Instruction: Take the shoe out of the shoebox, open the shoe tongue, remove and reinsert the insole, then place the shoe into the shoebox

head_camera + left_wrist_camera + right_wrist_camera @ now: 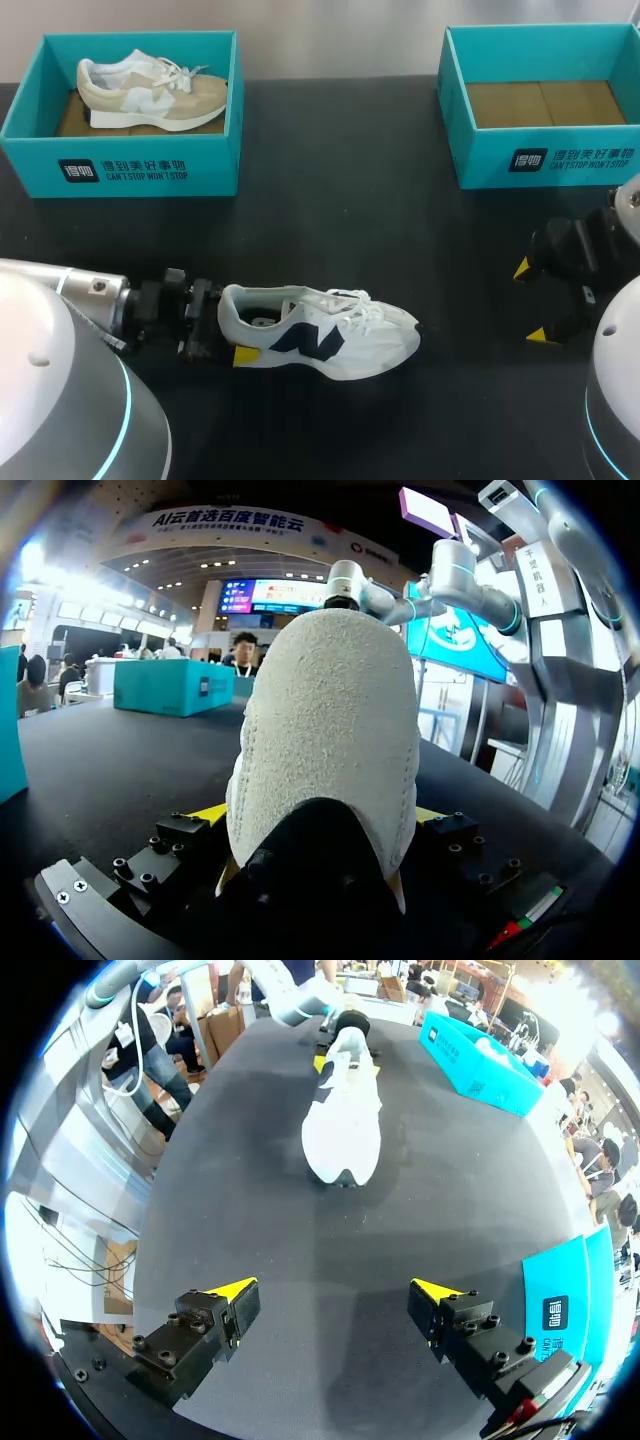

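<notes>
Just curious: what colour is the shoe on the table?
White shoe, navy logo; clearest in head view.

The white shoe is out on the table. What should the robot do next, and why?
Probably bring the right gripper, open and well apart from the white shoe, over to the laces. The left gripper grips the heel, so the shoe looks steadied for opening.
</notes>
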Tool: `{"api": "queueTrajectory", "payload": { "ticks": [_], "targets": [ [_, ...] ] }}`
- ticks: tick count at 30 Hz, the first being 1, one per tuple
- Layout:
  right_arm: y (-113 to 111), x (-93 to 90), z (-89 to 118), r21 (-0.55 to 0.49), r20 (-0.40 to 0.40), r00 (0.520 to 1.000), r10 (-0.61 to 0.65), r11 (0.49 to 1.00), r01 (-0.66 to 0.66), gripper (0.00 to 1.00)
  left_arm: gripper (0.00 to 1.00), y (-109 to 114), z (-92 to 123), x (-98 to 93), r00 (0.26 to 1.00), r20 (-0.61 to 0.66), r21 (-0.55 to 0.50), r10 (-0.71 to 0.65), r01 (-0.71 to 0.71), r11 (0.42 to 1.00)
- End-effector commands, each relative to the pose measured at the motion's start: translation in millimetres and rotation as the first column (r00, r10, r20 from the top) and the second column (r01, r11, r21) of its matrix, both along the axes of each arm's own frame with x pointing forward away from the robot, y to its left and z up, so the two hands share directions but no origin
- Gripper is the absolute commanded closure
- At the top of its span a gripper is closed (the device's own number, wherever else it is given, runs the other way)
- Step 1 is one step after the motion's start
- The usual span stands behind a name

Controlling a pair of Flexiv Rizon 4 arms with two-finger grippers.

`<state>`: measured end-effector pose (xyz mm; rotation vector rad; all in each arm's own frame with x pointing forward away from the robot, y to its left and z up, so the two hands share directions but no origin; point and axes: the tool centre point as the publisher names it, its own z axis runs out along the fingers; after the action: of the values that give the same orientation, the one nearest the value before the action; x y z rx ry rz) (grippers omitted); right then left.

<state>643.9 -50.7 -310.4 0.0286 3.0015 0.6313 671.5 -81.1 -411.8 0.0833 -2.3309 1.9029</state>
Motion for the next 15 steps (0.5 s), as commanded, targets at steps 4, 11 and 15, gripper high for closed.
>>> {"api": "queueTrajectory", "payload": {
  "ticks": [4, 11, 15],
  "targets": [
    [0.7, -1.2, 0.1, -0.004, 0.002, 1.000, -0.001, 1.000, 0.001, 0.00, 0.00, -9.0, -5.1, -2.5, 1.000, -0.002, 0.000, -0.001, 0.001, 1.000],
    [0.7, -1.2, 0.1, -0.004, 0.002, 1.000, -0.001, 1.000, 0.001, 0.00, 0.00, -10.9, -9.6, -2.7, 1.000, 0.013, 0.023, 0.005, -0.006, 1.000],
    [0.7, -1.2, 0.1, -0.004, 0.002, 1.000, -0.001, 1.000, 0.001, 0.00, 0.28, -10.0, -10.6, -1.0, 1.000, 0.018, 0.024, 0.016, -0.016, 1.000]
  ]
}}
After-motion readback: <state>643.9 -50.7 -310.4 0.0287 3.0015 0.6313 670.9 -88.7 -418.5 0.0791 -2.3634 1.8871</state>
